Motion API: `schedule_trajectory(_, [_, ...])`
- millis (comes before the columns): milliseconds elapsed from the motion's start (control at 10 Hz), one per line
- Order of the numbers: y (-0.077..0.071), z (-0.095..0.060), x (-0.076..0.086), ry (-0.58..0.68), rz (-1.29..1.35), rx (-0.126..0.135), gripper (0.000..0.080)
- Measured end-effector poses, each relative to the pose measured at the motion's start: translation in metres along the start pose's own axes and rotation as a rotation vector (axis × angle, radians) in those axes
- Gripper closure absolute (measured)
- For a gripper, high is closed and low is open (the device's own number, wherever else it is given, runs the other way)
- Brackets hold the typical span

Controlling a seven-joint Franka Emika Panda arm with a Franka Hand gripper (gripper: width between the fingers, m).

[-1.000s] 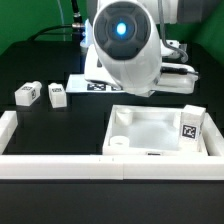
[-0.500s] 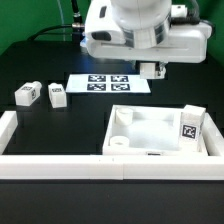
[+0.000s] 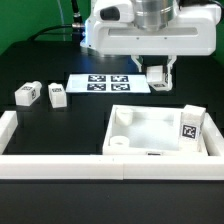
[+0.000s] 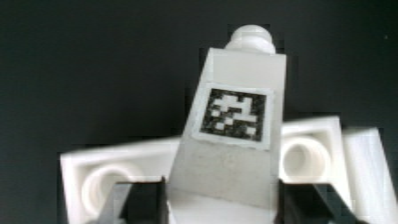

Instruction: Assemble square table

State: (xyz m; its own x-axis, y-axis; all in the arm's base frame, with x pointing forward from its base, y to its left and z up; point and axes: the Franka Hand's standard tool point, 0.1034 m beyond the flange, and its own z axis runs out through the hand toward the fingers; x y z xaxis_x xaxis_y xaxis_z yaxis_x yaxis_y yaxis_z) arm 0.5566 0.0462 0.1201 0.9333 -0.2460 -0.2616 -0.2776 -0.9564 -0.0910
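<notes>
Gripper (image 3: pixel 158 82) higher than a moment ago, near the marker board (image 3: pixel 105 83), tight around a tagged leg (image 4: pixel 237 110)

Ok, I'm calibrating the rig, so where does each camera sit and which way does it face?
Exterior view: off the arm, raised, looking down across the near border rail at the table top and marker board; the arm and gripper show.
Wrist view: on the wrist, looking along the gripper at the tagged leg it clamps.
Shared: gripper and that leg.
</notes>
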Motion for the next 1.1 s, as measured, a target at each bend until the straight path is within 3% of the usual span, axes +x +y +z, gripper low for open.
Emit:
schedule_trajectory(300, [-0.005,-0.037,0.018,0.13,-0.033,0.007,0.0508])
schedule_trajectory(600, [-0.005,-0.032,0.021,0.189,-0.034,0.013,0.0508])
schedule_trajectory(700, [-0.002,-0.032,0.023,0.191,-0.064,0.001,0.0508])
schedule_trajectory(900, [0.029,-0.044,0.042,0.216,-0.237,-0.105,0.0508])
schedule_trajectory(1100, [0.036,-0.058,0.055,0.239,-0.315,-0.139,0.0508])
